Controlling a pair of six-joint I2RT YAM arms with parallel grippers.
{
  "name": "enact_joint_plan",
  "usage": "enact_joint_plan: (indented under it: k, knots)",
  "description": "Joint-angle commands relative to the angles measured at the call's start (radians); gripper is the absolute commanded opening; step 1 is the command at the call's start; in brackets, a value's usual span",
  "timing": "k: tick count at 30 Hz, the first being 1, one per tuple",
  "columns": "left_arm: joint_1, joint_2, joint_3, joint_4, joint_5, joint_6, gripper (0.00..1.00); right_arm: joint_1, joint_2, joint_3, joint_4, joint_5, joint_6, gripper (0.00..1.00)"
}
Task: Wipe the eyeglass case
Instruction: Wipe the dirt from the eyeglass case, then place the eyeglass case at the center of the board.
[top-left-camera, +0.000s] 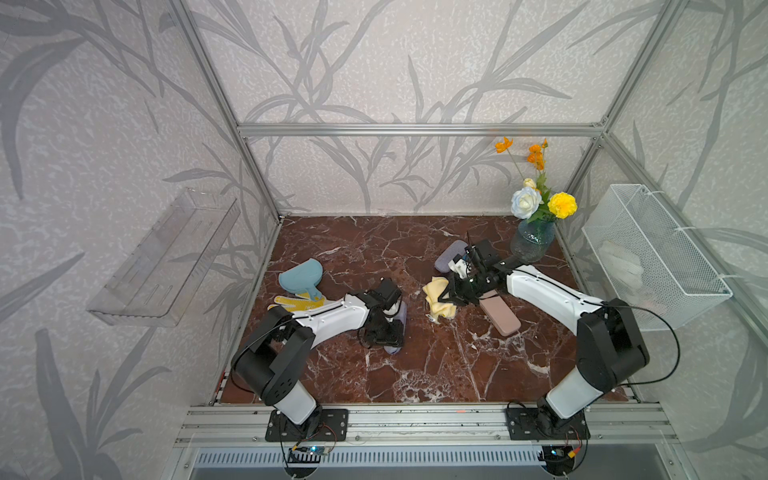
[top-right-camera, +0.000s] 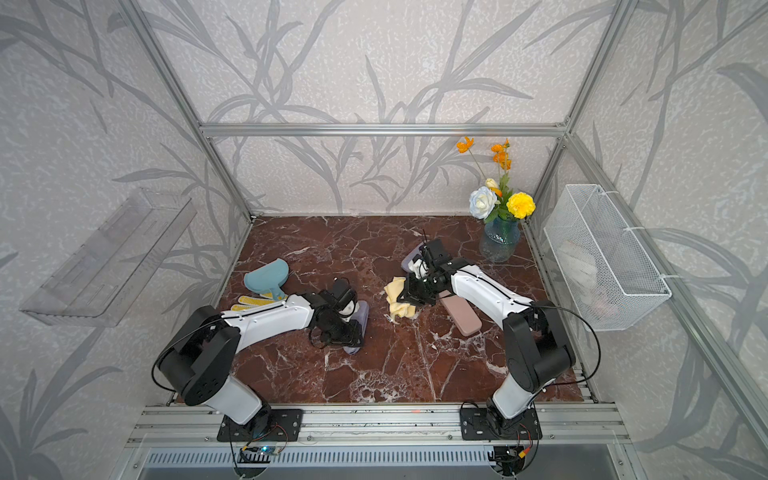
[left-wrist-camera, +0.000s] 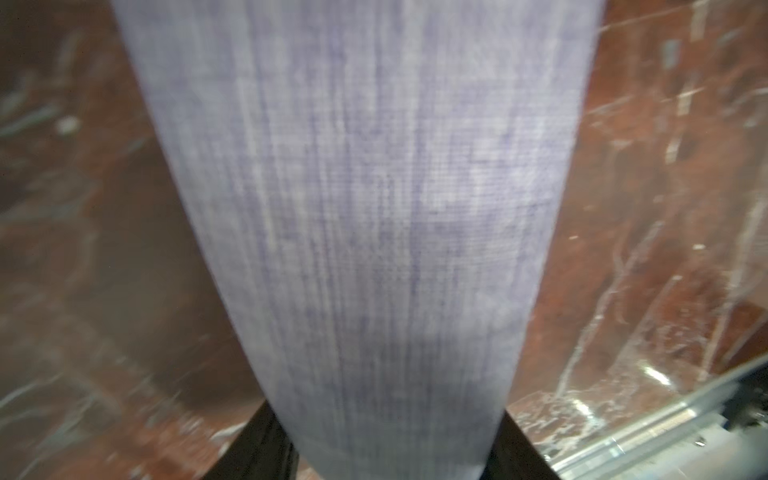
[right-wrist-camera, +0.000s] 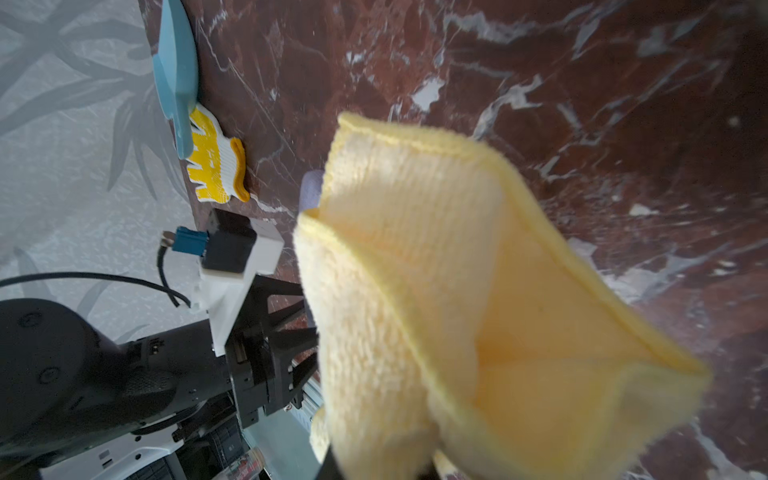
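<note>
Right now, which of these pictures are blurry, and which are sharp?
Left wrist view: the lilac eyeglass case fills the frame, soft and streaky, the marble tabletop smeared beside it. Right wrist view: the yellow cloth is too close to be crisp, the glove behind clearer. Both top views: sharp and evenly lit, as at the vase.

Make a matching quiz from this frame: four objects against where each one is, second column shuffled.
1. yellow cloth
2. pink case
3. vase
4. blue dustpan

a. back corner of the table, robot's right side
b. pinched in the right gripper
c. beside the glove
d. flat on the table, partly under the right arm

Pairs: 1-b, 2-d, 3-a, 4-c
</note>
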Motion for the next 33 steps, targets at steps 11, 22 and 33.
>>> enact_joint_plan:
  k: [11,22,33]
  knots:
    - [0.085,0.023,0.019,-0.160,-0.256,0.024,0.32,0.068,0.073,0.002,0.049,0.017,-0.007,0.00]
    - [0.107,-0.003,0.037,-0.165,-0.283,0.052,0.71,0.067,0.068,-0.001,0.027,0.027,-0.031,0.00]
    - [0.107,-0.152,0.043,-0.136,-0.347,0.048,1.00,-0.069,0.002,0.100,-0.146,0.089,-0.175,0.00]
